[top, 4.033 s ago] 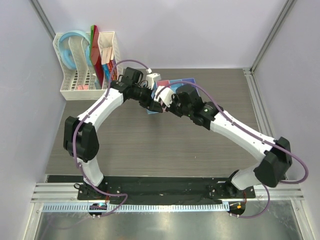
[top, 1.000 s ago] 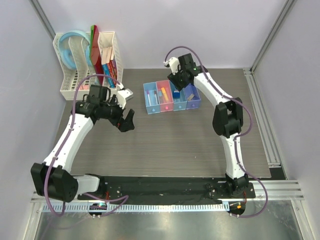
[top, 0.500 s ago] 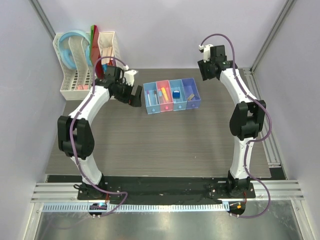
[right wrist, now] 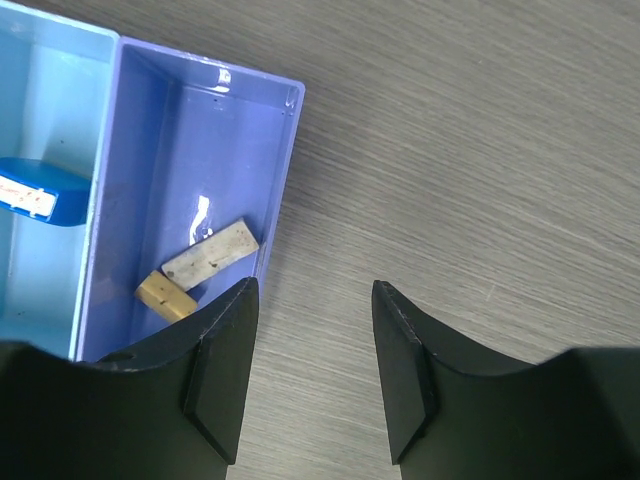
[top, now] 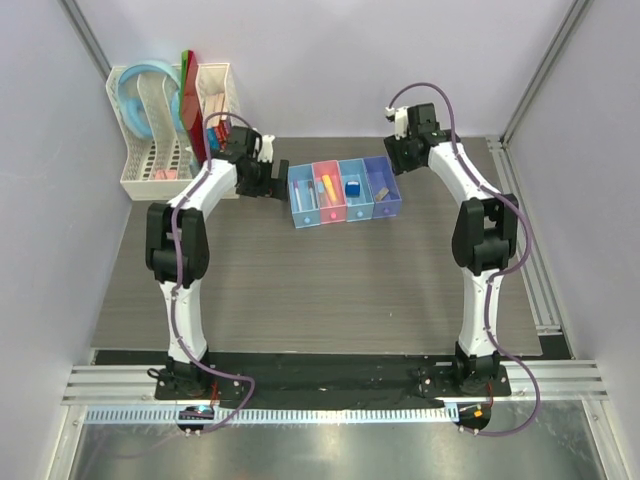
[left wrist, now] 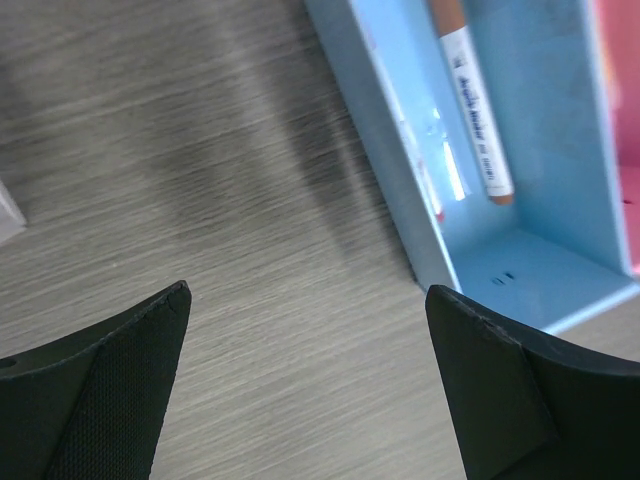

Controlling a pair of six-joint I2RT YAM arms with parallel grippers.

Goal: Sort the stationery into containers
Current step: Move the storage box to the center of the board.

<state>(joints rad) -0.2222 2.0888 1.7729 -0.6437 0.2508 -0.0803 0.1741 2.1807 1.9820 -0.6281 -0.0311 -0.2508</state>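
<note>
The containers (top: 343,222) are four joined bins at the back middle of the table: light blue, pink, light blue, violet-blue. Pens lie in the left bin, an orange-yellow piece (top: 326,186) in the pink one, a dark-blue block (top: 352,187) in the third, and a tan piece (top: 380,192) in the violet one. My left gripper (top: 268,180) is open and empty just left of the bins. The left wrist view shows the left bin (left wrist: 390,190) with a pen (left wrist: 470,110) inside. My right gripper (top: 395,160) is open and empty at the violet bin's (right wrist: 180,150) far right corner.
A white mesh desk rack (top: 170,125) with books, folders and a blue roll stands at the back left, close behind my left arm. White walls enclose the table. A metal rail (top: 520,230) runs along the right edge.
My left gripper has come down from above the bins to the left side of the bins. My right gripper has come down from above the bins to their far right corner.
</note>
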